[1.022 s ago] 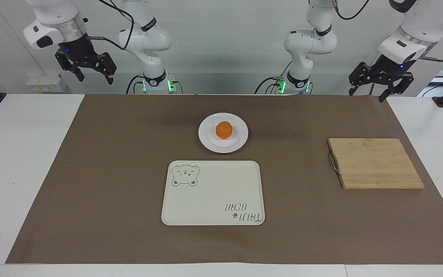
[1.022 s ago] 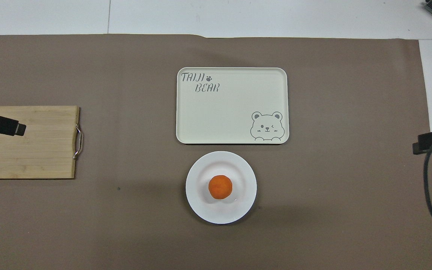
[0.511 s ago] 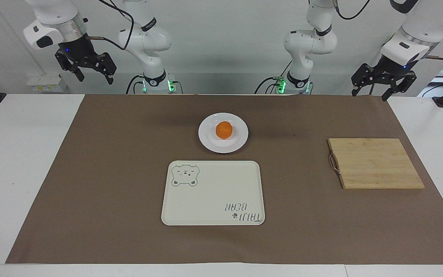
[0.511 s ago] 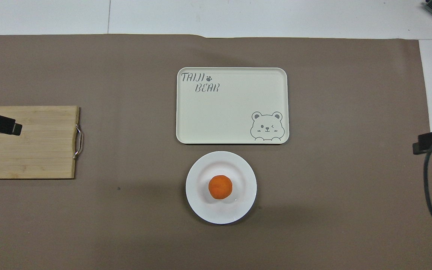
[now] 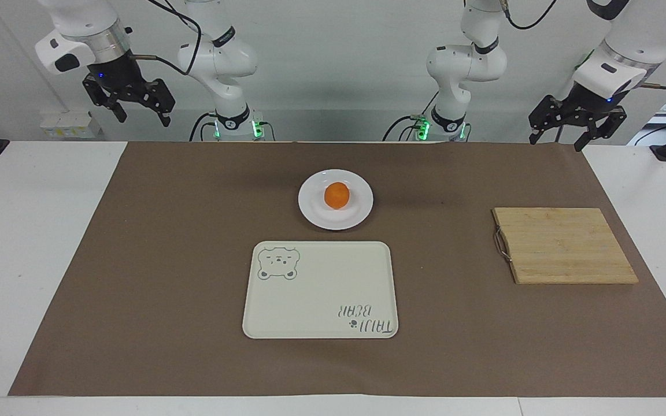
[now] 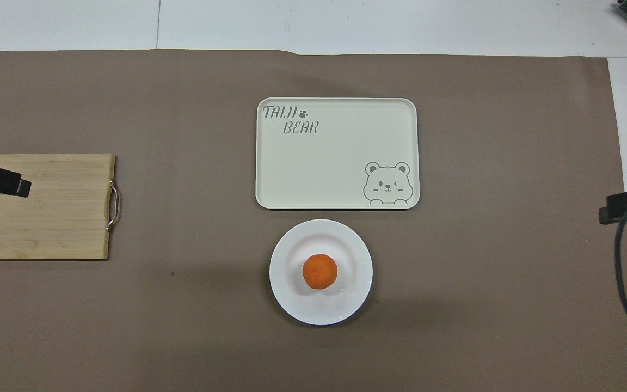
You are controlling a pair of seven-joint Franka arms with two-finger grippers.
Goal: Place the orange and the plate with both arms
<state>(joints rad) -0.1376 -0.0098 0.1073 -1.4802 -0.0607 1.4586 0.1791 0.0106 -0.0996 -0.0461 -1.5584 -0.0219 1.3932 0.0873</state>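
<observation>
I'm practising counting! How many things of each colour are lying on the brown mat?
Orange: 1, the orange
White: 1, the plate
Cream: 1, the bear tray
Wood brown: 1, the cutting board
Total: 4

Left arm: yours hangs raised at about 2 o'clock in the facing view, waiting.
Left gripper (image 5: 558, 138): fingers spread apart, holding nothing.
Right arm: raised at about 10 o'clock.
Right gripper (image 5: 143, 120): fingers apart, empty.
</observation>
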